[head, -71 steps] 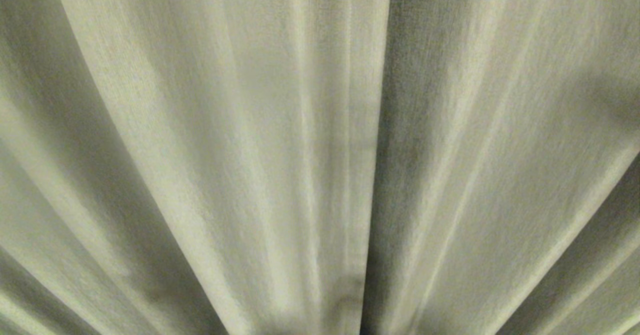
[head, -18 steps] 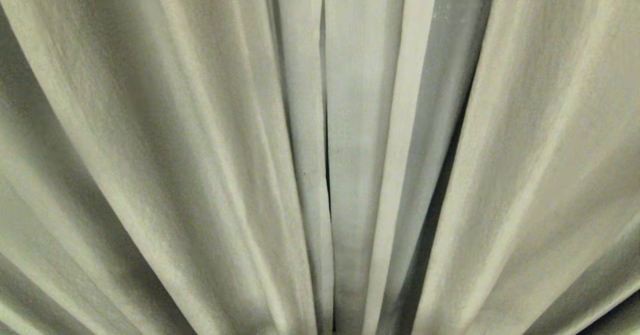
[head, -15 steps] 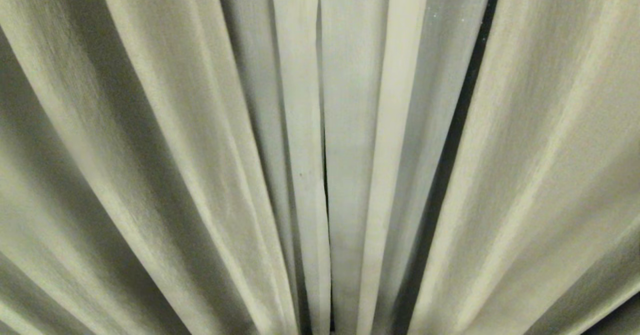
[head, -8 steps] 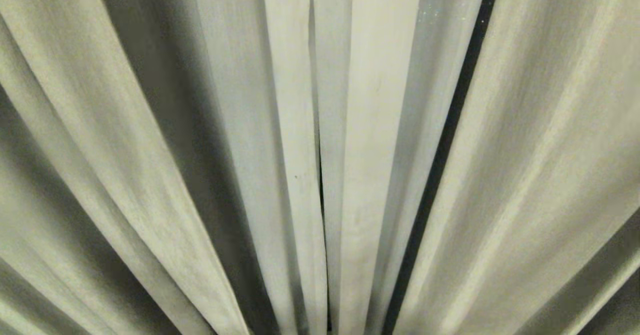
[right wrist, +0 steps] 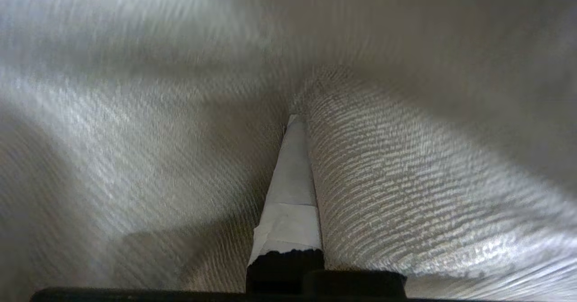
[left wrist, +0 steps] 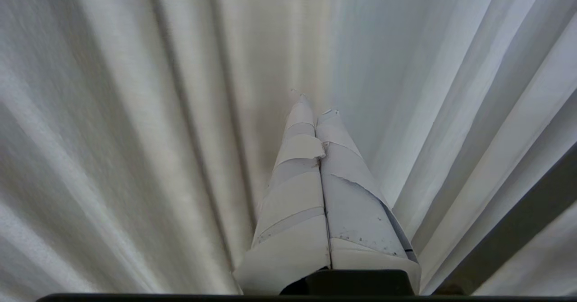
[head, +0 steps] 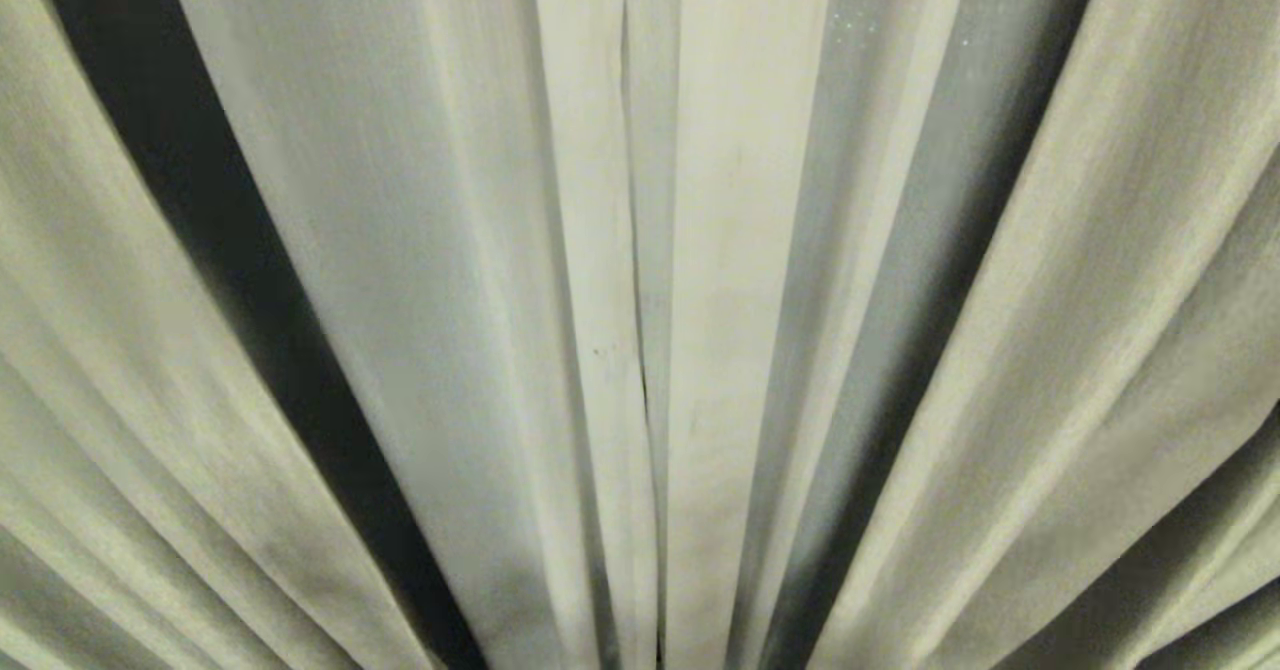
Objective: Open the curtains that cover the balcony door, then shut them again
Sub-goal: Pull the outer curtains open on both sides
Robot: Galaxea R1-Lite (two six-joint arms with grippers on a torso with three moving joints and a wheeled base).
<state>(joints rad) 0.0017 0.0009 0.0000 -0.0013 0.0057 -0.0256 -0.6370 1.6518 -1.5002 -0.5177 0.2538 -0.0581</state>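
Cream curtains (head: 740, 280) fill every view, half burying the right claw (right wrist: 295, 119).

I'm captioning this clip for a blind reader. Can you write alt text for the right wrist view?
The right gripper, shut, with its white tape-wrapped fingers pressed together, pokes into a fold of the cream woven-fabric curtains. One bulging pleat lies against the fingers' side, and fabric fills the whole frame, so nothing behind it shows.

The curtains (head: 740, 280) run past every edge, covering whatever lies behind them. Blurred cloth drapes over one finger of the right tool (right wrist: 295, 121); whether it pinches fabric is unclear.
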